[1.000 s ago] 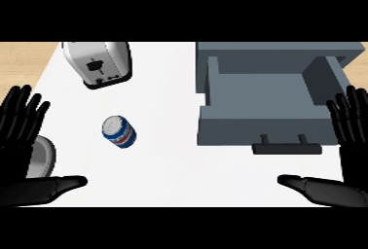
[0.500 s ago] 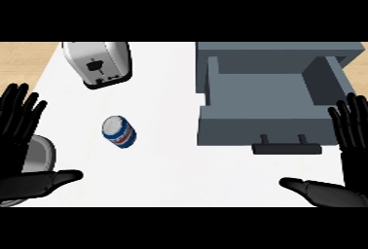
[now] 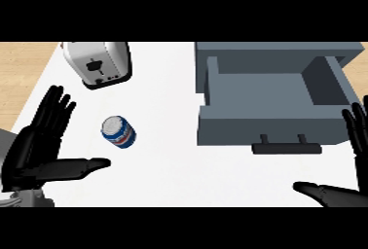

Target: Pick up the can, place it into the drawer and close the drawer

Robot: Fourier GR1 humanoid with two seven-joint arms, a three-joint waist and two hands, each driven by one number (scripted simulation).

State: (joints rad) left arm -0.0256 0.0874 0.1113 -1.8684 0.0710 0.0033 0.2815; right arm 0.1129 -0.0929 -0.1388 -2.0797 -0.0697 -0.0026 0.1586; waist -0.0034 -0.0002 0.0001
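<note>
Small blue-and-white metal can sits on the white counter, untouched, well left of the grey open drawer. Left hand is open, fingers straight, thumb spread toward the can. It is nearest, so likely the picking hand. Right hand is open at the right edge, near the drawer's front handle, suited to closing.

Smooth white counter with a wood-grain strip at its left edge; matt grey drawer (handle darker); can with glossy blue wall and dull metallic lid; toaster in pale, faintly shiny casing.
</note>
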